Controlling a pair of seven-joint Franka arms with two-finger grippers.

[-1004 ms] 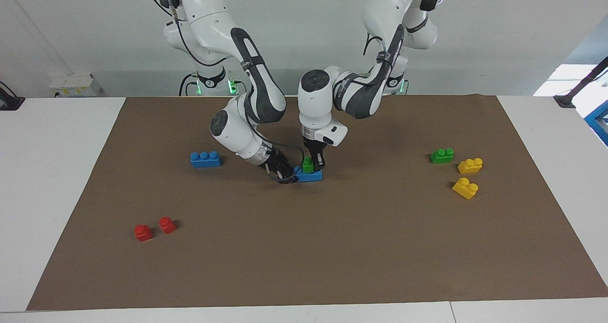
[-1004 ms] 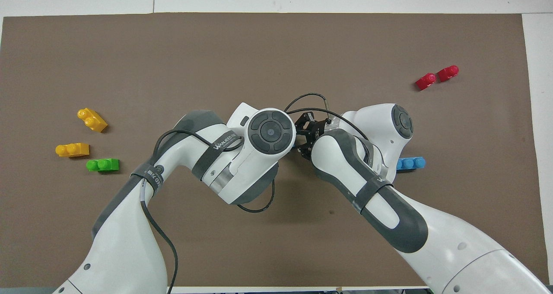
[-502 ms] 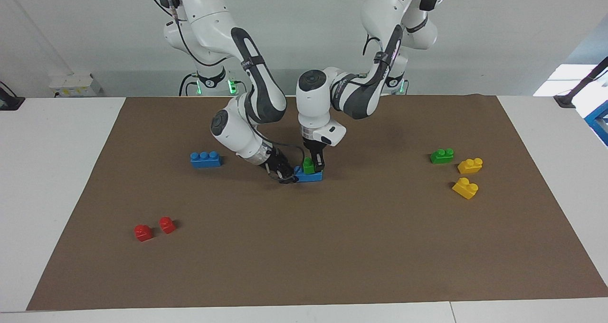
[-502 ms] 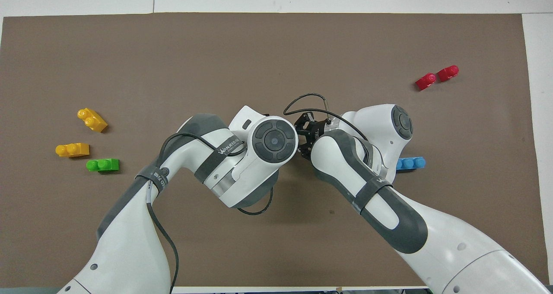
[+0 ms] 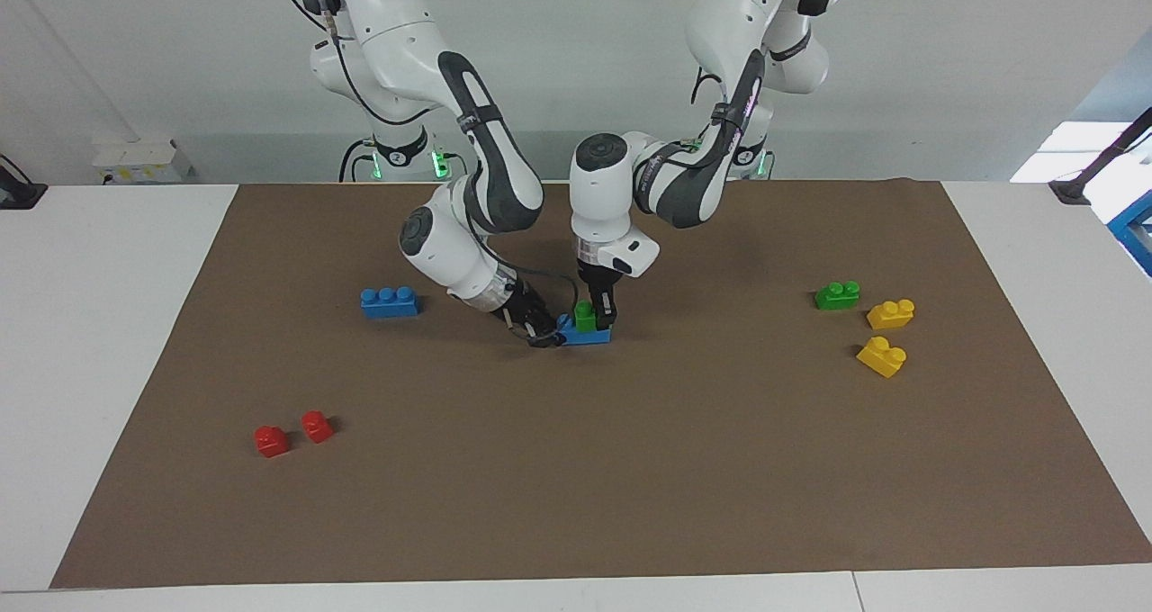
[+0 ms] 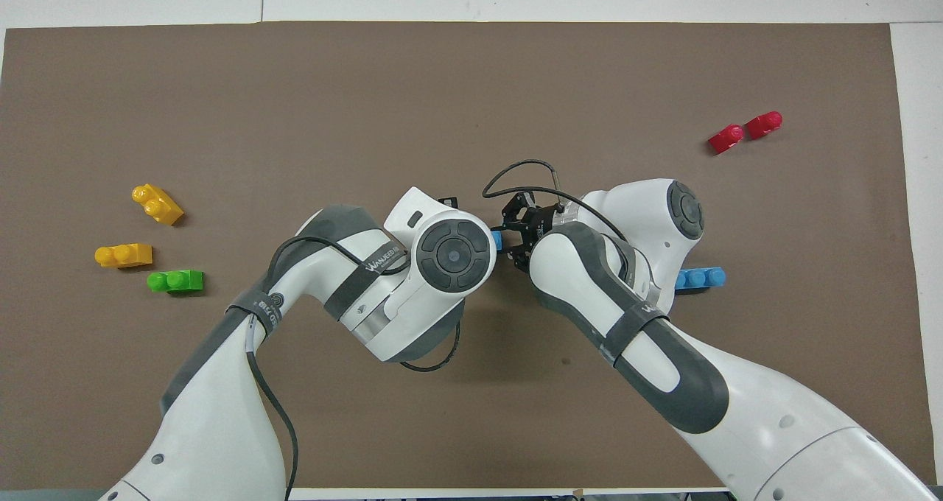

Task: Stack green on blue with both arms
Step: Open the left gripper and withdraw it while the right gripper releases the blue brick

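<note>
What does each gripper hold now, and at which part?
The left gripper is shut on the green brick, gripping its sides from above. The right gripper is shut on the end of the blue brick under it.

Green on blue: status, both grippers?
Left gripper shut on green brick, seated on blue brick. Right gripper shut on blue brick's end. Nothing in the way.

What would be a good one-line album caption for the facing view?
Left gripper sets a green brick on a blue brick steadied by the right gripper.
</note>
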